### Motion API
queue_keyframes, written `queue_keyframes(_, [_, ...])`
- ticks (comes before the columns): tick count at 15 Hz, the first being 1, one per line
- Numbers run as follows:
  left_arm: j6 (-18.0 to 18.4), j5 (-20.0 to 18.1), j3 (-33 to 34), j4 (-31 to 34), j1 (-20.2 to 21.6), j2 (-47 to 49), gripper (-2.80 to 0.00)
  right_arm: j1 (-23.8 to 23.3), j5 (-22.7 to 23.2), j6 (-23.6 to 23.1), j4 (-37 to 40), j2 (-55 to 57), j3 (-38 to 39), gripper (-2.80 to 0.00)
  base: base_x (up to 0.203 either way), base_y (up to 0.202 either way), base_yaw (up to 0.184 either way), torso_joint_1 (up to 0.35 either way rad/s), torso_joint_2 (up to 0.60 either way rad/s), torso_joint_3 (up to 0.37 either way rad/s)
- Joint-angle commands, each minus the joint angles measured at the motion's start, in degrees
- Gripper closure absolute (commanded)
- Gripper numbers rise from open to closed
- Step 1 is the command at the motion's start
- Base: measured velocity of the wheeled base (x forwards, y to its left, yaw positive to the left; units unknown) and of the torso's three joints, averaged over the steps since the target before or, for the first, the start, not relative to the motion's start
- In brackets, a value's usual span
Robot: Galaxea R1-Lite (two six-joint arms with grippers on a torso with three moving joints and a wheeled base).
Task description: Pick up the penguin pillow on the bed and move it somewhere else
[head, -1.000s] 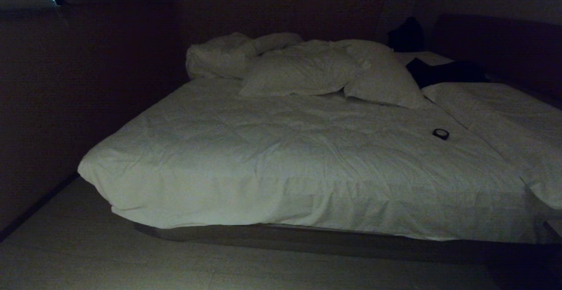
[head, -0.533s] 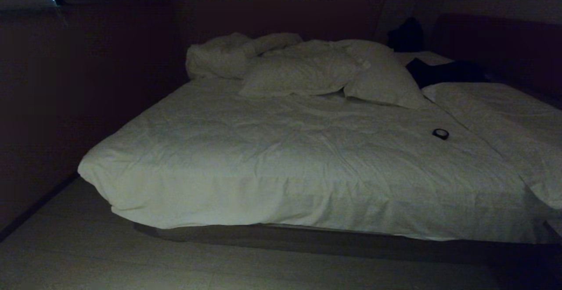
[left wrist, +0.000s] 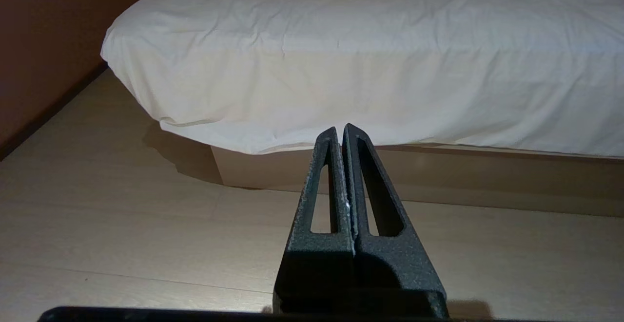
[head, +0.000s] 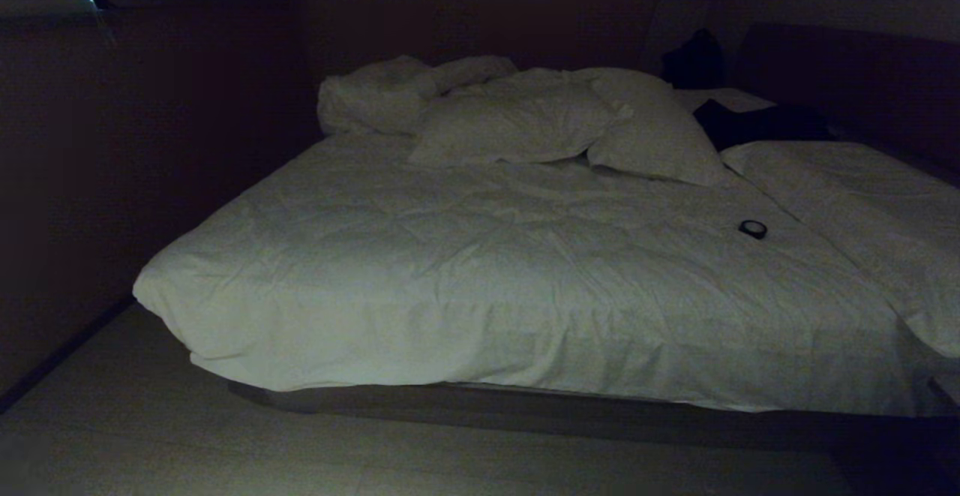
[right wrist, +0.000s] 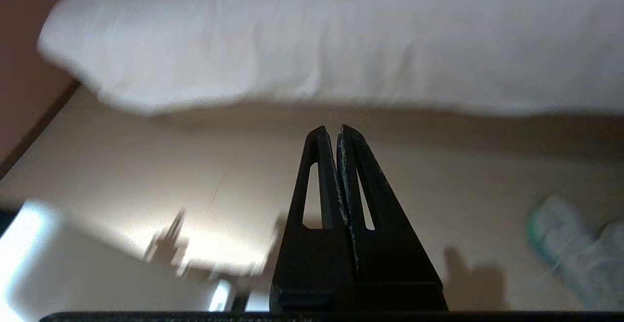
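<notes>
The bed (head: 480,278) fills the head view, with a wrinkled white duvet and plain white pillows (head: 517,124) heaped at its far end. I cannot make out the penguin pillow in any view. Neither arm shows in the head view. My left gripper (left wrist: 339,128) hangs low over the wooden floor, pointing at the bed's (left wrist: 390,44) near corner, shut and empty. My right gripper (right wrist: 331,129) is also low over the floor in front of the bed (right wrist: 341,34), shut with nothing in it.
A small black round object (head: 752,229) lies on the duvet at the right. Dark cloth (head: 750,124) lies beyond the pillows. A dark wall (head: 112,181) runs along the bed's left side. A blurred pale blue-grey soft thing (right wrist: 570,254) lies on the floor near my right gripper.
</notes>
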Motion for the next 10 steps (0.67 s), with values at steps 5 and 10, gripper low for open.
queue_keyframes(5, [0.01,0.02,0.09,0.02,0.02,-0.02,0.0,1.89,-7.92,-0.38,-17.65,-5.85,0.77,0.0,0.0,0.0,0.0,0.0,0.0,0.0])
queue_keyframes(10, [-0.02,0.02,0.09,0.02,0.02,-0.02,0.0,2.08,-8.12,-1.62,-17.36,-10.95,2.43,0.0,0.0,0.0,0.0,0.0,0.0,0.0])
